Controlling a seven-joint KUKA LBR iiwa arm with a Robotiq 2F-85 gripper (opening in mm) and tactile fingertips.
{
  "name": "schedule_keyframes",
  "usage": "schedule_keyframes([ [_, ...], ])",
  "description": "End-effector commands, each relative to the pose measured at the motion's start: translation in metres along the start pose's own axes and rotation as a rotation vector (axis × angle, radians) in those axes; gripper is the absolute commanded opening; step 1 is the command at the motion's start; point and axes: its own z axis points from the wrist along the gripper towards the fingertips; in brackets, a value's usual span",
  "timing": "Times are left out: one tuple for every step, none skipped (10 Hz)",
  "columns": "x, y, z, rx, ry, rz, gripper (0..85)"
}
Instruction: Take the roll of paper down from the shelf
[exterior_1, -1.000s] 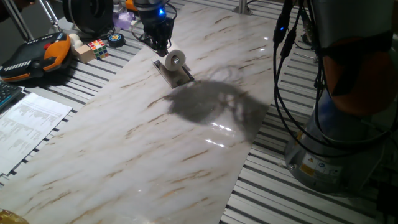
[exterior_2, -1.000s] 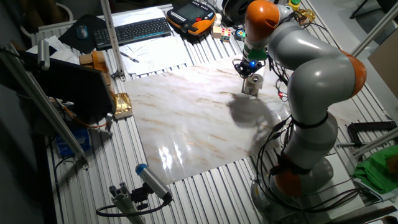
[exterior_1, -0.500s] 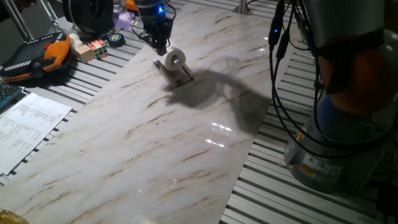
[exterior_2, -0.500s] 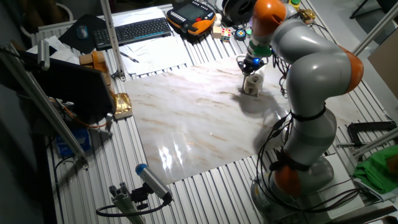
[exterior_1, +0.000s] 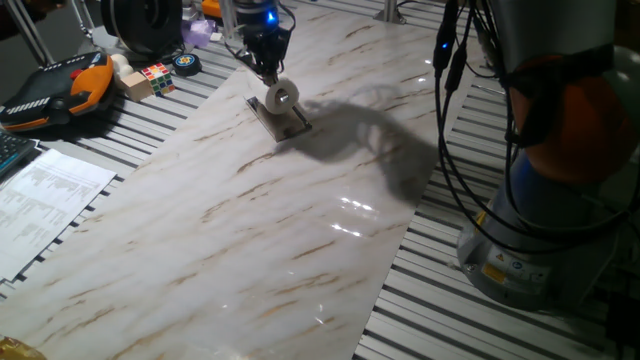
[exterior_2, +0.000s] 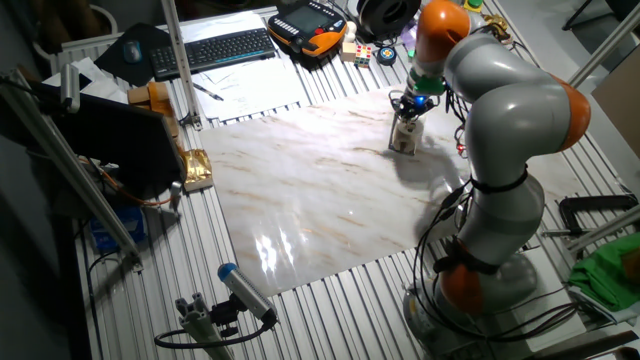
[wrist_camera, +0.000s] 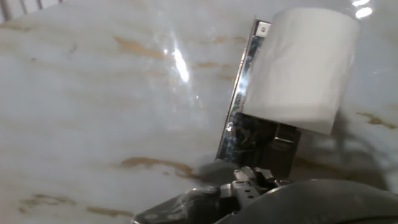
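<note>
Roll of paper: the white roll of paper (exterior_1: 281, 96) sits on the shelf (exterior_1: 281, 120), its dark core hole facing one fixed camera; in the hand view the roll of paper (wrist_camera: 303, 62) fills the upper right, its curved side toward my lens.

Shelf: a small dark plate-like stand, flat on the marble-patterned surface (exterior_1: 250, 230), toward the far edge of the slab from one fixed camera; in the hand view the shelf (wrist_camera: 244, 93) shows a shiny edge running just left of the roll.

My gripper: my gripper (exterior_1: 268, 68) hangs directly behind and above the roll as seen from one fixed camera, a blue light glowing on the hand above it; from the other fixed camera my gripper (exterior_2: 412, 105) is right over the roll (exterior_2: 406, 131). Whether my fingers touch the paper I cannot tell.

Gripper state: the fingers are hidden by the hand and the roll in both fixed views, but the hand view shows them, dark and blurred, at the bottom edge; they are shut together.

Beyond the shelf: a colour-cube puzzle (exterior_1: 156, 76) and an orange-and-black handset (exterior_1: 60, 88) lie on the slatted bench well to the left of the shelf; printed paper sheets (exterior_1: 45, 200) lie nearer the camera on that side.

Shadow: my arm's dark shadow (exterior_1: 370, 125) falls on the surface just right of the shelf.
</note>
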Motion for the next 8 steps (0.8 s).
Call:
schedule_keyframes([
  [-0.0008,-0.0021,-0.002,-0.004,0.013,0.016,0.7],
  [-0.0012,-0.0051,-0.0017,-0.023,0.028,0.029,0.7],
  [-0.0018,-0.0052,-0.0004,-0.018,0.032,0.036,0.7],
  [-0.0032,-0.0057,0.0004,-0.013,0.033,0.036,0.7],
  [-0.0039,-0.0073,0.0005,-0.014,0.031,0.032,0.7],
  [-0.0039,-0.0076,0.0004,-0.015,0.028,0.023,0.7],
  [-0.0011,-0.0031,0.0014,-0.028,0.028,0.013,0.7],
  [0.0013,-0.0004,0.0011,-0.03,0.014,0.0,0.7],
])
